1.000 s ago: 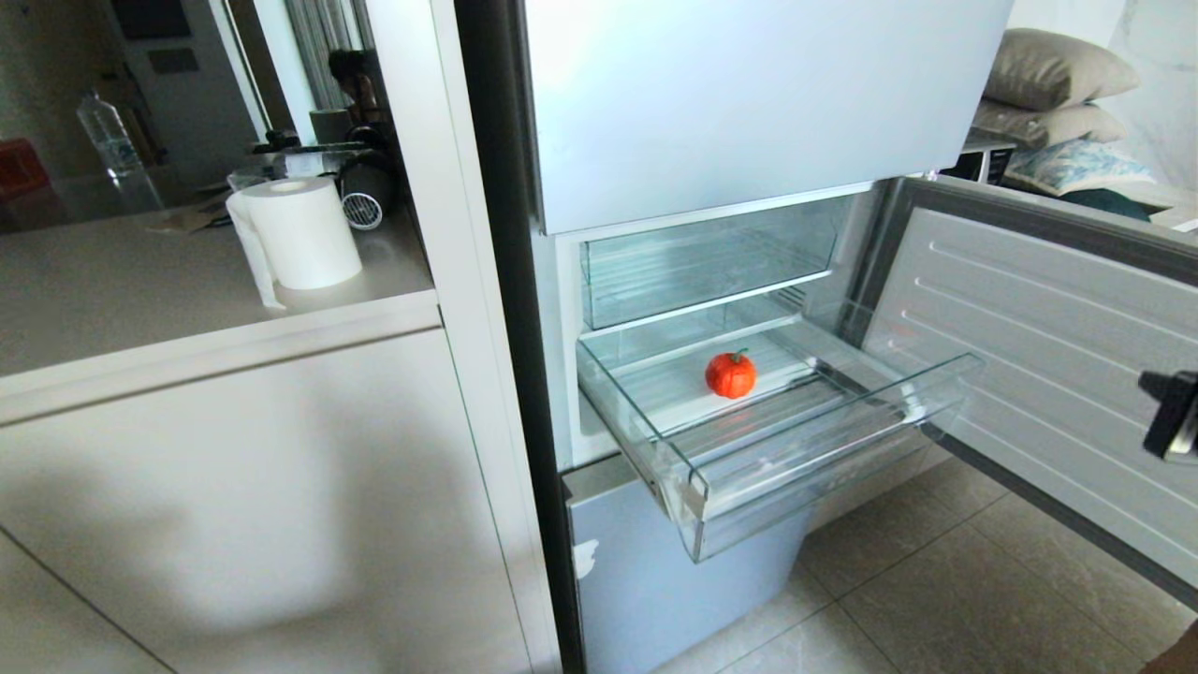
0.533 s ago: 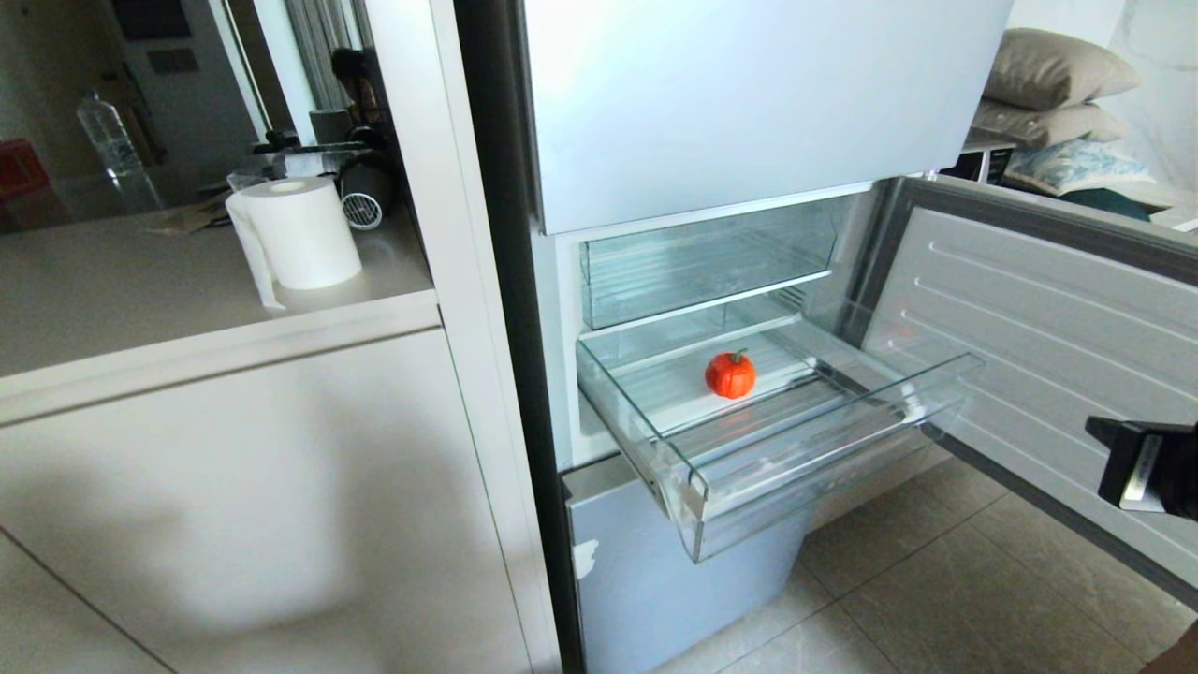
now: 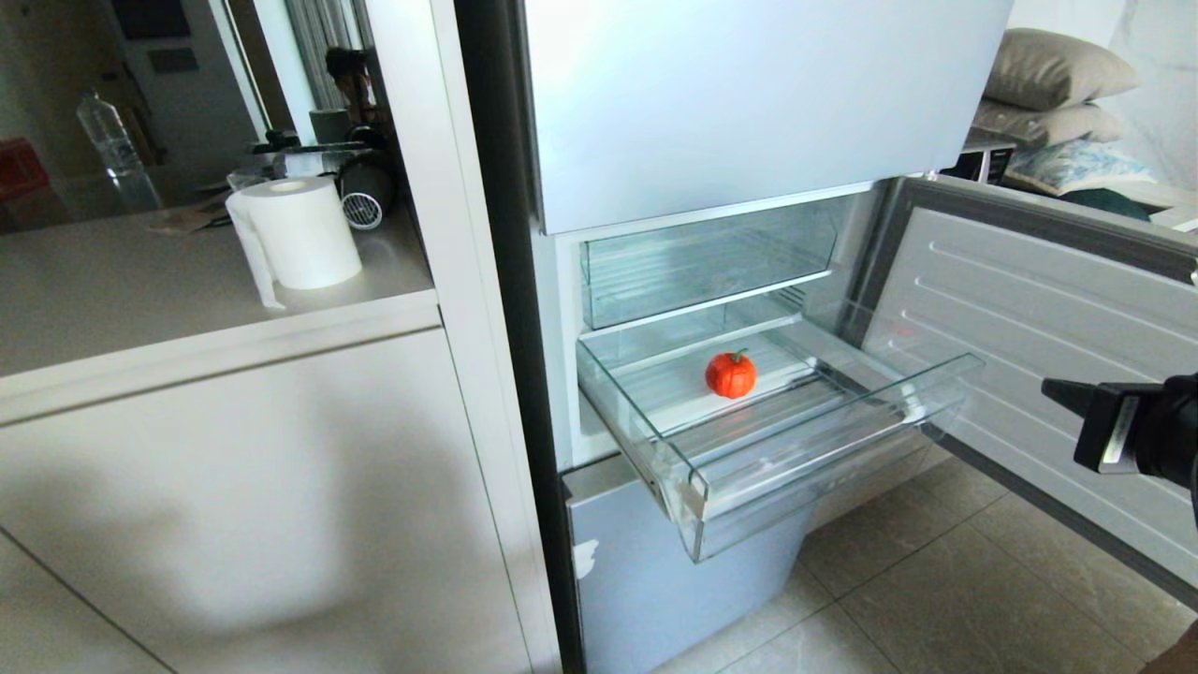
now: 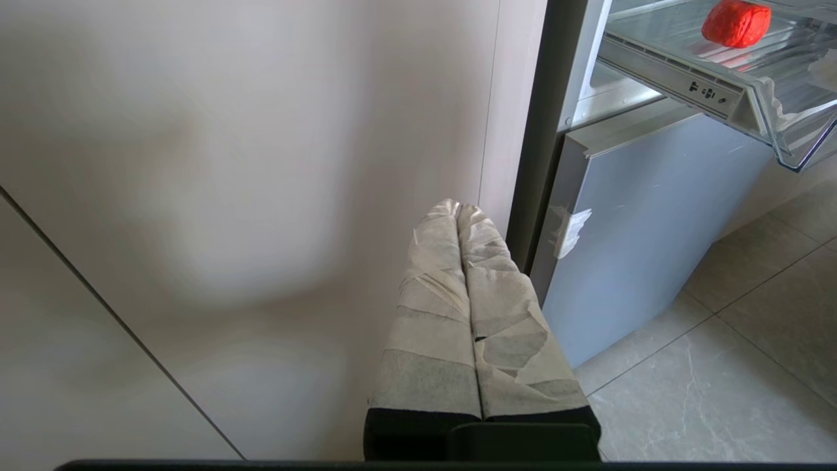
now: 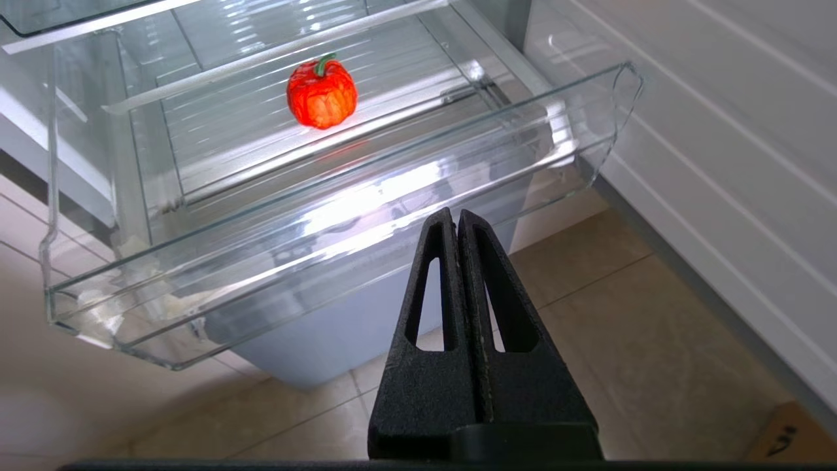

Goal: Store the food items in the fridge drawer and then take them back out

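Drawer (image 3: 824, 440) is pulled right out of the fridge, and from my remote seat I can see one orange-red pumpkin-looking food piece (image 3: 731, 374) sitting on its ribbed floor, toward the back and well away from the clear front lip. My right gripper (image 3: 1062, 393) is poking in from the right edge of the head view, black fingers pressed tight together with nothing between them, tip aimed at the drawer. It hangs in front of the white ribbed inside of the open fridge door (image 3: 1058, 309), off to the drawer's right front corner and well apart from it. Through the right wrist view the drawer's front lip is just ahead of the closed fingertips and the food piece (image 5: 322, 93) is further ahead, past the lip and a bit to one side of where the tip points. There's a scrap of beige tape (image 5: 98, 314) at one front corner of the drawer. The left gripper (image 4: 458, 208) is parked low, its tape-wrapped fingers squeezed together and empty, facing the pale cabinet panel (image 4: 248, 196) beside the fridge, with the drawer up and off to the side of it. Above the drawer there's a second clear bin (image 3: 702, 262), pushed in. Only that one food piece is in view.
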Robot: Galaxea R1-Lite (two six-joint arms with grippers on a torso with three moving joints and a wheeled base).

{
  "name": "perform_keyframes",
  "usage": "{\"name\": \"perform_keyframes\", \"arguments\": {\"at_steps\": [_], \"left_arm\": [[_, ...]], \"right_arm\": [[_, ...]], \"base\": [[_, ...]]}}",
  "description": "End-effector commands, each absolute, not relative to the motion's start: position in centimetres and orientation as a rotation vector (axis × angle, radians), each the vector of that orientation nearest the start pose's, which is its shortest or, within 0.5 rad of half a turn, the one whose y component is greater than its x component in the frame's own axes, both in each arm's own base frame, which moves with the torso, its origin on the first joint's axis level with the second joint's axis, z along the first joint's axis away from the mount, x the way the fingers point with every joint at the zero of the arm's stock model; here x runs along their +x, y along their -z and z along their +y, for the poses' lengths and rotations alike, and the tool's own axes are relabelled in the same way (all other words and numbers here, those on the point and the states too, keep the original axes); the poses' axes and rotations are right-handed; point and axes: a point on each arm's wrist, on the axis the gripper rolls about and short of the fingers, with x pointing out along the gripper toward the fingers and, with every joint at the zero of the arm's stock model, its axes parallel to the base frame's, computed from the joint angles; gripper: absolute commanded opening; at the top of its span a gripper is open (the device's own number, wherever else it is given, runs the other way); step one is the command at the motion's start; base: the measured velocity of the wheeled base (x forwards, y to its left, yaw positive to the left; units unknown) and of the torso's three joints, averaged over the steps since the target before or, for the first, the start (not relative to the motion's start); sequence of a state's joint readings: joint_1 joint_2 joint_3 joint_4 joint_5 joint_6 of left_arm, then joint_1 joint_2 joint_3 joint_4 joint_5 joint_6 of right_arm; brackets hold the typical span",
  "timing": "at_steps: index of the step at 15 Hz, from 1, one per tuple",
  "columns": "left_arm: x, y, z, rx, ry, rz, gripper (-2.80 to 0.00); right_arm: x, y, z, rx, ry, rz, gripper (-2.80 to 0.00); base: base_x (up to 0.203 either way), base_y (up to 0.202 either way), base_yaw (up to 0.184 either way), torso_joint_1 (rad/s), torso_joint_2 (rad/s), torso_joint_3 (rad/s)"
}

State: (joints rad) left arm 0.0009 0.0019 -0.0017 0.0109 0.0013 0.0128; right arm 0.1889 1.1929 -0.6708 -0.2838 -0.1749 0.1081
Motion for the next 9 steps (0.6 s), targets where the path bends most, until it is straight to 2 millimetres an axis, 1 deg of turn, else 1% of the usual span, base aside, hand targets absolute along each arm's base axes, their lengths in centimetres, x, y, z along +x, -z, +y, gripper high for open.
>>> {"name": "perform_keyframes", "arguments": {"at_steps": [1, 3, 4, 6, 9], "left_arm": [[-2.3, -7.5, 0.0, 0.012, -0.003, 0.011, -2.80], [-2.3, -7.5, 0.0, 0.014, -0.003, 0.011, -2.80], [-2.3, -7.5, 0.0, 0.012, -0.003, 0.011, -2.80], [-2.3, -7.5, 0.0, 0.012, -0.003, 0.011, -2.80], [-2.3, -7.5, 0.0, 0.012, -0.003, 0.011, -2.80]], "right_arm": [[18.5, -23.0, 3.1, 0.046, 0.001, 0.260, -2.80], [19.8, -22.5, 3.4, 0.040, 0.003, 0.293, -2.80], [20.6, -22.2, 3.5, 0.039, 0.004, 0.309, -2.80], [22.1, -21.7, 3.9, 0.033, 0.005, 0.343, -2.80], [23.8, -21.1, 4.2, 0.021, 0.004, 0.377, -2.80]], "base": [[0.000, 0.000, 0.000, 0.000, 0.00, 0.000], [0.000, 0.000, 0.000, 0.000, 0.00, 0.000], [0.099, 0.000, -0.004, -0.012, -0.01, -0.002], [0.188, 0.000, -0.002, 0.004, 0.00, 0.004], [0.200, 0.000, 0.000, 0.006, 0.00, 0.002]]}}
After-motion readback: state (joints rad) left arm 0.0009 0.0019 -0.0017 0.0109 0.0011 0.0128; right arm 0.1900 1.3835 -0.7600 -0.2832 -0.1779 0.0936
